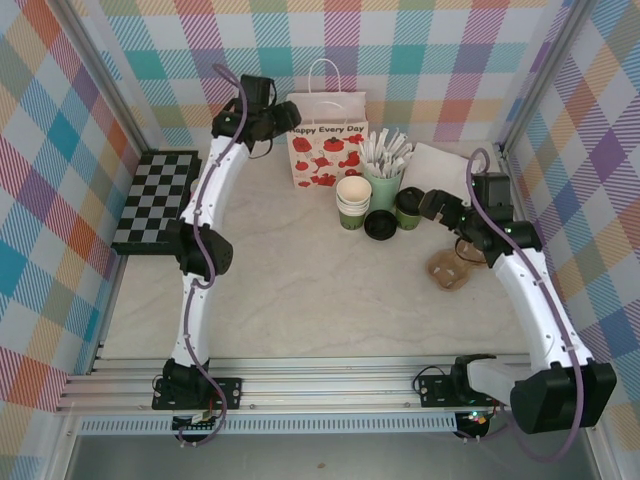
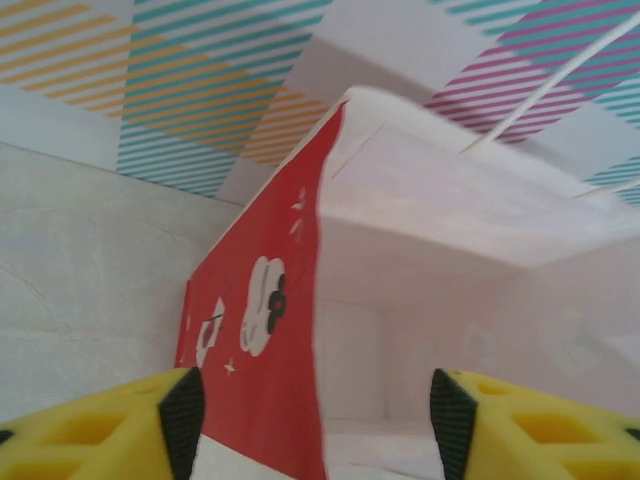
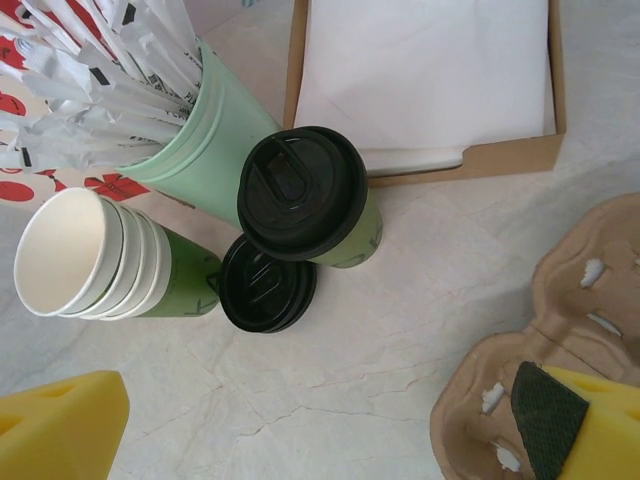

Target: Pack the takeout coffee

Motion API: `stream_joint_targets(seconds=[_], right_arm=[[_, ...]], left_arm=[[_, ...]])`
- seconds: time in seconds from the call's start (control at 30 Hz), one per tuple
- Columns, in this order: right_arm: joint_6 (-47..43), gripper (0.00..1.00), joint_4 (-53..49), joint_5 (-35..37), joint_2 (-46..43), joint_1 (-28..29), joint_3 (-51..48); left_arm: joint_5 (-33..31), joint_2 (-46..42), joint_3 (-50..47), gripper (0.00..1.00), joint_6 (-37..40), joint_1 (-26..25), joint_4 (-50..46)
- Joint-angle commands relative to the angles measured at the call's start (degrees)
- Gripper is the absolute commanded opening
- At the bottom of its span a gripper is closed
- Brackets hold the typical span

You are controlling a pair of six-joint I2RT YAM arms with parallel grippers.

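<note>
The takeout coffee is a short green cup with a black lid, upright at mid-table beside the pale mint cup. My right gripper hovers just right of it, open, with nothing between its yellow fingers; in the right wrist view the gripper sits back from the cup. The white paper bag with red prints stands at the back. My left gripper is at the bag's top left corner, open, with the bag's red side wall and open mouth between its pads.
Stacked green cups and a pile of loose black lids stand left of the coffee. The mint cup of wrapped sticks is behind them. A napkin tray lies back right, a cardboard carrier near right, a chessboard far left.
</note>
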Motion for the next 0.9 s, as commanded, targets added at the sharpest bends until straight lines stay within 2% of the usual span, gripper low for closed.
stream_joint_targets(seconds=[0.0, 0.43, 0.67, 0.77, 0.87], right_arm=[[0.14, 1.00, -2.28, 1.04, -2.37, -0.24, -0.84], [0.37, 1.00, -4.22, 2.75, -6.07, -0.24, -3.17], [0.27, 1.00, -4.40, 2.71, -5.97, -0.25, -3.49], [0.38, 1.00, -4.64, 2.00, -6.15, -0.25, -4.21], [-0.11, 1.00, -5.98, 1.66, -6.49, -0.26, -4.72]], left_arm=[[-2.01, 0.63, 2.15, 0.55, 3.71, 0.81, -0.87], [0.34, -0.88, 1.85, 0.17, 4.62, 0.80, -1.78], [-0.67, -2.50, 1.80, 0.07, 5.89, 0.80, -3.43], [-1.93, -3.92, 1.43, 0.00, 6.05, 0.80, -4.78], [-2.65, -5.85, -0.33, 0.00, 5.92, 0.80, -5.45]])
